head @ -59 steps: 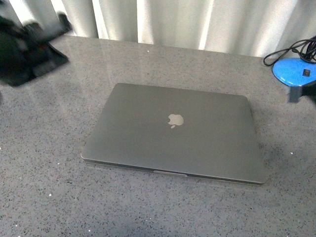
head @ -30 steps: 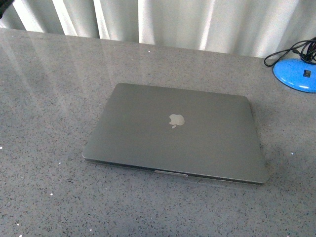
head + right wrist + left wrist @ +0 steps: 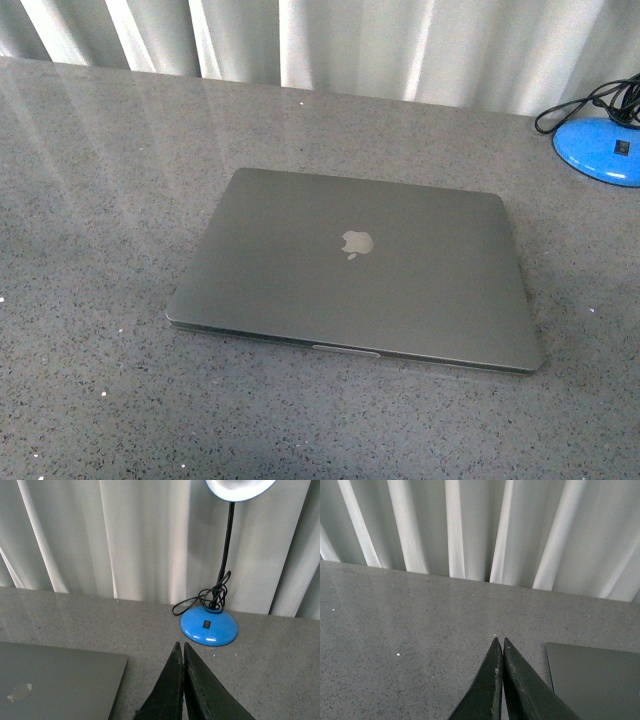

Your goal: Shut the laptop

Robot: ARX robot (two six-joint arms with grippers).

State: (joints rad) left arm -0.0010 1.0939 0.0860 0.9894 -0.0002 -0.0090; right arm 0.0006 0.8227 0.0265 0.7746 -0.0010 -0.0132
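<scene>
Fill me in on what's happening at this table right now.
Nothing is being handled at this moment. The laptop lies shut and flat on the grey table, lid down with its apple logo facing up. Neither arm shows in the front view. The left gripper is shut and empty above bare tabletop beside the laptop's corner. The right gripper is also shut and empty, between the laptop and a blue-based desk lamp. The closing looks done.

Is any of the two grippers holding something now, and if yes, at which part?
Nothing is held. The left gripper and right gripper are both shut on nothing, above the table. The laptop lies closed and untouched.
</scene>
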